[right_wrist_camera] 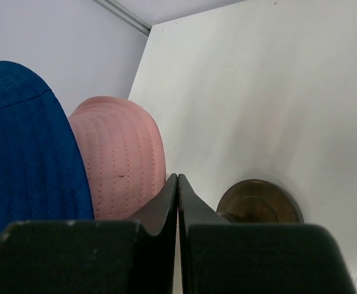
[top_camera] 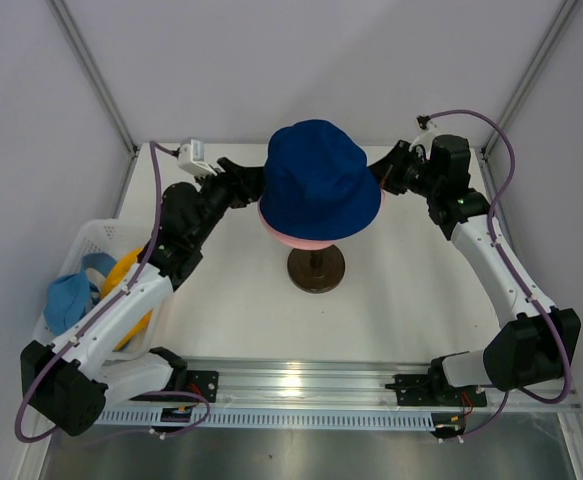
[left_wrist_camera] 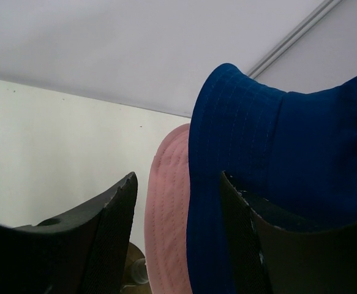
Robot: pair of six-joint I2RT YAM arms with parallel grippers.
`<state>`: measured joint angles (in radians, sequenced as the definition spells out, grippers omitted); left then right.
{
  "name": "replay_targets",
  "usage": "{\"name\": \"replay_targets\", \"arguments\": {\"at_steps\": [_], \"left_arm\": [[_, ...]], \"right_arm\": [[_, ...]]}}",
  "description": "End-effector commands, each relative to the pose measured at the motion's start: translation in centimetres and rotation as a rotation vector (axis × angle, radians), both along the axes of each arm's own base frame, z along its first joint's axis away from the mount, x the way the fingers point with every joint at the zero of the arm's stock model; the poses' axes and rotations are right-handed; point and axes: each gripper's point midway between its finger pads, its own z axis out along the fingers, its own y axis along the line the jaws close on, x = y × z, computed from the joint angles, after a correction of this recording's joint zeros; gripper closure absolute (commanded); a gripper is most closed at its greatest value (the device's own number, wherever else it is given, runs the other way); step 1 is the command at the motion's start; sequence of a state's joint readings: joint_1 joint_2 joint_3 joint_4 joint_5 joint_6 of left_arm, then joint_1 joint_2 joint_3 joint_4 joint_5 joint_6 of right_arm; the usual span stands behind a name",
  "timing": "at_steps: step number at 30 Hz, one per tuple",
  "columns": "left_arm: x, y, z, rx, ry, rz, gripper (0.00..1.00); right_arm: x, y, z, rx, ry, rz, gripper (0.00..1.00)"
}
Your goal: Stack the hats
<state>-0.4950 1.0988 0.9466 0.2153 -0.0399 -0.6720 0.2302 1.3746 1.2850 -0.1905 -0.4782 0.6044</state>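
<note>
A navy blue hat [top_camera: 316, 180] sits on top of a pink hat [top_camera: 301, 238] on a stand with a dark round base [top_camera: 316, 268]; the head under them is hidden. My left gripper [top_camera: 254, 187] is open at the hats' left edge. In the left wrist view its fingers [left_wrist_camera: 114, 226] straddle the pink brim [left_wrist_camera: 166, 214] and the navy brim [left_wrist_camera: 227, 153]. My right gripper [top_camera: 381, 178] is shut and empty at the hats' right edge, its tips [right_wrist_camera: 177, 184] beside the pink brim [right_wrist_camera: 120, 159]. A light blue hat [top_camera: 69, 298] and a yellow-orange hat [top_camera: 121, 275] lie in a basket.
A white plastic basket [top_camera: 86, 240] stands at the table's left edge beside the left arm. White enclosure walls close in the back and sides. A metal rail [top_camera: 301, 385] runs along the near edge. The stand's base also shows in the right wrist view [right_wrist_camera: 261, 202].
</note>
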Motion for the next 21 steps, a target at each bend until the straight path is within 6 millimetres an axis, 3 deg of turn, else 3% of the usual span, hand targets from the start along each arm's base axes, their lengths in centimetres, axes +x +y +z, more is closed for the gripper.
{"name": "replay_targets", "arguments": {"at_steps": [1, 3, 7, 8, 10, 11, 13, 14, 15, 16, 18, 21], "left_arm": [[0.0, -0.7, 3.7, -0.073, -0.083, -0.055, 0.41], [0.1, -0.7, 3.6, -0.093, -0.064, -0.058, 0.39], [0.6, -0.2, 2.7, -0.093, 0.006, -0.060, 0.23], [0.4, -0.4, 3.6, -0.093, -0.005, -0.080, 0.22], [0.4, -0.5, 3.5, -0.072, 0.007, -0.095, 0.21], [0.3, -0.6, 4.9, -0.062, -0.027, -0.105, 0.21], [0.4, -1.2, 5.6, -0.035, -0.042, -0.133, 0.21], [0.6, -1.4, 5.8, -0.007, -0.052, -0.142, 0.22], [1.2, -1.9, 5.5, 0.021, -0.027, -0.161, 0.22], [1.4, -2.1, 6.5, 0.034, -0.037, -0.166, 0.23], [2.9, -2.5, 5.7, 0.104, 0.036, -0.160, 0.26], [4.3, -2.6, 2.8, 0.183, 0.140, -0.145, 0.28]], "right_arm": [[-0.6, -0.4, 1.6, -0.010, -0.046, 0.000, 1.00], [-0.9, -0.6, 1.9, -0.011, -0.050, -0.013, 1.00], [-2.3, -1.0, 2.0, 0.013, -0.047, -0.029, 1.00], [-3.2, -1.2, 2.9, 0.027, -0.076, -0.033, 1.00], [-4.2, -1.5, 2.6, 0.047, -0.066, -0.046, 1.00], [-4.8, -1.6, 2.9, 0.052, -0.077, -0.050, 1.00], [-6.7, -1.9, 4.3, 0.074, -0.115, -0.061, 1.00], [-7.2, -2.1, 4.0, 0.075, -0.113, -0.075, 1.00], [-8.4, -2.3, 5.1, 0.091, -0.145, -0.076, 1.00], [-8.9, -2.3, 5.1, 0.099, -0.142, -0.079, 1.00], [-9.9, -2.8, 5.0, 0.087, -0.146, -0.106, 0.99], [-10.0, -4.6, 3.4, 0.004, -0.097, -0.201, 0.99]]}}
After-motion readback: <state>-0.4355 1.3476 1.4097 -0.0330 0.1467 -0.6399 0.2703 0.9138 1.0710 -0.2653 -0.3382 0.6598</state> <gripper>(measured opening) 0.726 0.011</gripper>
